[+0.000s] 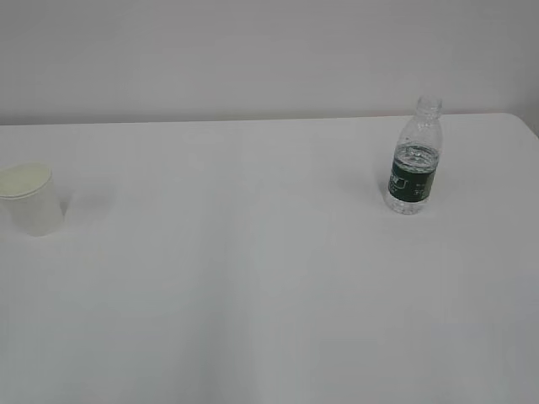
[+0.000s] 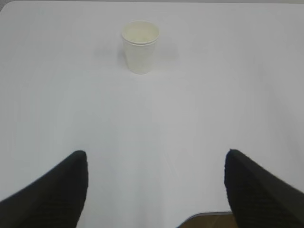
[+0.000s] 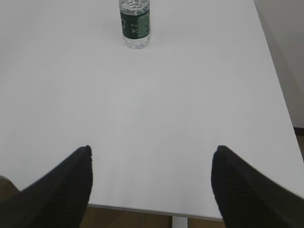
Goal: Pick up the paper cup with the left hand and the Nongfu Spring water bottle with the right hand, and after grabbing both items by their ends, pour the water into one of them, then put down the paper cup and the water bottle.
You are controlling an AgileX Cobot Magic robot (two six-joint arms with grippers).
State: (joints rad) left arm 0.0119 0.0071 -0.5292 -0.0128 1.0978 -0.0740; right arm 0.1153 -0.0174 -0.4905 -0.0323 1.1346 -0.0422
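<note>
Left pincer (image 2: pixel 156 190) spread apart above near surface (image 2: pixel 199 118) edge, paper cup (image 2: pixel 140 46) well ahead, right pincer (image 3: pixel 152 187) likewise spread, Nongfu Spring water bottle (image 3: pixel 135 23) far ahead, bare expanse between.

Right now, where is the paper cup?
The paper cup stands upright at the table's far left in the exterior view, well apart from the bottle.

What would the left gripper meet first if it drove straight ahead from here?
Probably the paper cup, upright ahead and slightly left of centre between the open left gripper fingers; bare table lies before it.
</note>
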